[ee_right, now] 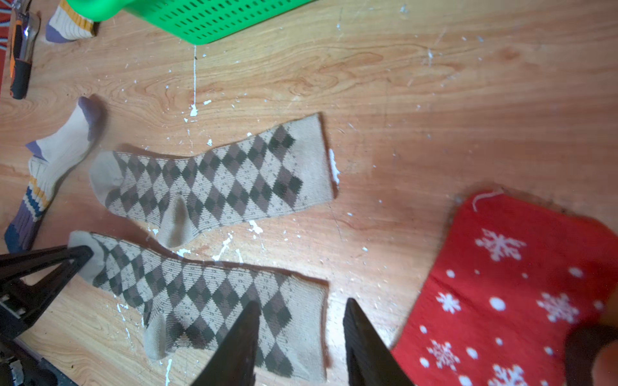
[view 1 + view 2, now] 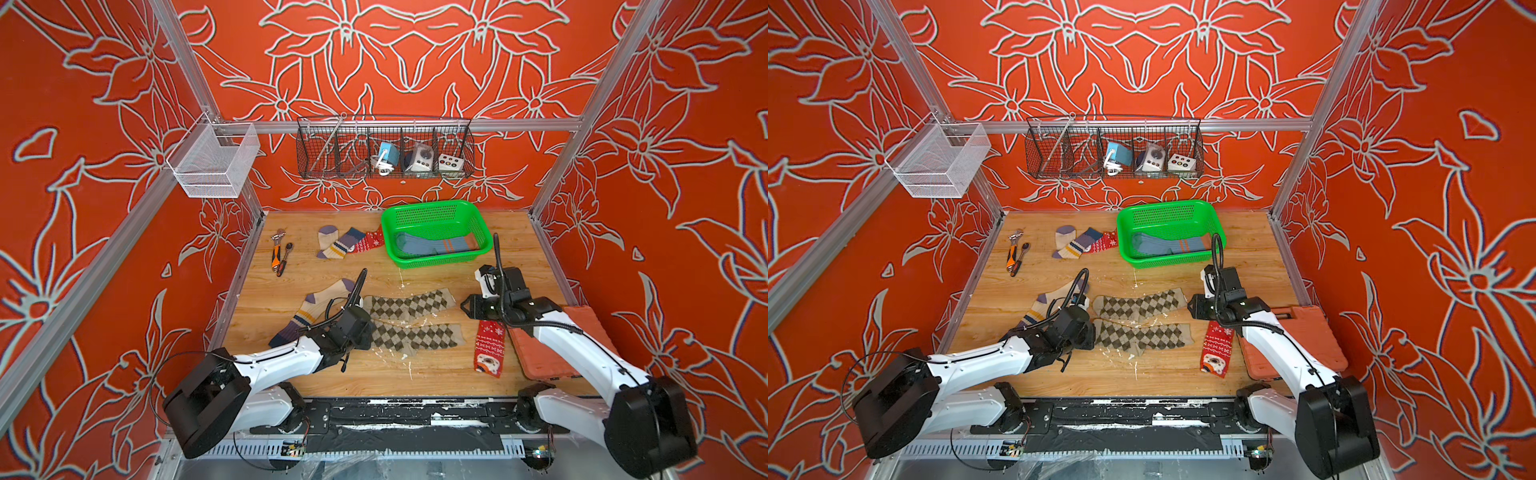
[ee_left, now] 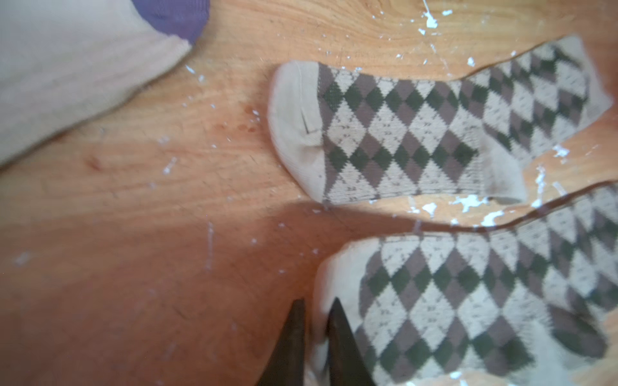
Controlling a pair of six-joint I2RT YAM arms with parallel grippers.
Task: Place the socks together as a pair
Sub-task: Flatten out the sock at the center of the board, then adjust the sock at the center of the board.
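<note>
The wood-grain counter (image 2: 374,376), speckled with small white flecks, stands inside orange walls (image 2: 415,62) drawn with pale flowers. At its middle the far argyle sock (image 2: 409,305) and near argyle sock (image 2: 424,336) lie flat, side by side. The left tool (image 3: 317,302) sits nearly clenched at the near one's toe; whether it pinches fabric I cannot tell. The right tool (image 1: 301,300) hangs released above that sock's cuff, beside a red snowflake sock (image 1: 518,284).

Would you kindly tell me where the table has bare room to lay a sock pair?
Free: the strip between basket and far argyle sock, and the front strip before the near argyle sock. Crowded: the middle, and the right side with the case.
</note>
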